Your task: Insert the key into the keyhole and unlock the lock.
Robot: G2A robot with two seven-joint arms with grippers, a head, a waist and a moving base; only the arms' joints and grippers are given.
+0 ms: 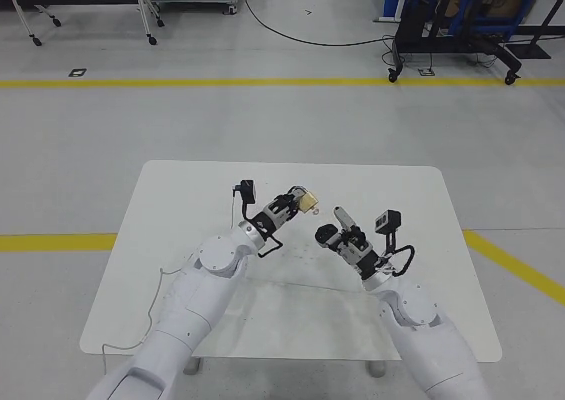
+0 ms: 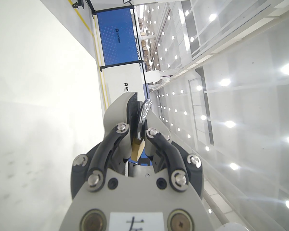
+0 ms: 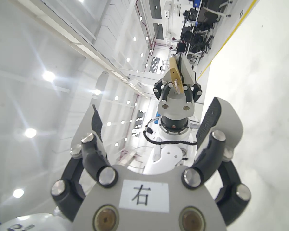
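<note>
We note the left gripper [image 1: 299, 203] clamped on the brass lock [image 3: 174, 70], held above the table [image 1: 192, 200] near its middle, toward the far edge. The right gripper [image 3: 155, 108] is just beside it, jaws spread, holding nothing.

Two round white arms [image 1: 207, 270], each with a thin black cable [image 3: 171, 142] (it loops by the wrist). The left gripper [image 2: 141, 110] and right gripper [image 3: 156, 111] have grey fingers [image 3: 231, 121], black ribbed pads [image 3: 207, 118], black links [image 3: 92, 155], shiny silver screws [image 3: 192, 176], a white label [image 3: 144, 195].
</note>
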